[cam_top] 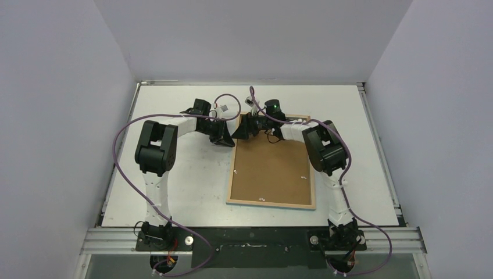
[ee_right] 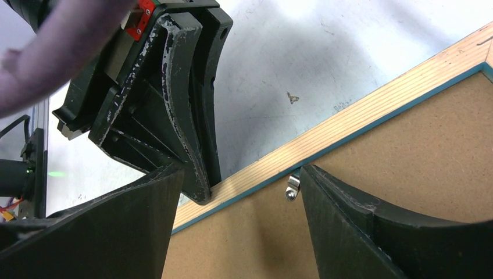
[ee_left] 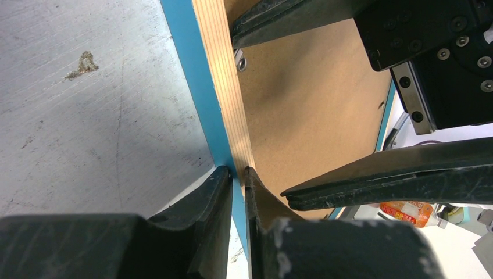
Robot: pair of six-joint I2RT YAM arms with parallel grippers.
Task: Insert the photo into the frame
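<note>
Frame lies face down; left end effector pinches its edge.

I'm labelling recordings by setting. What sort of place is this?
Probably a lab robot cell: plain walls enclose a white table, with the left arm and right arm bolted to a metal rail at its near edge.

Robot lab cell: white partition walls box in the worktable.

Soft, even light is brightening the bench overhead. Wrist views are showing broad shadows and slightly blurred foregrounds.
</note>
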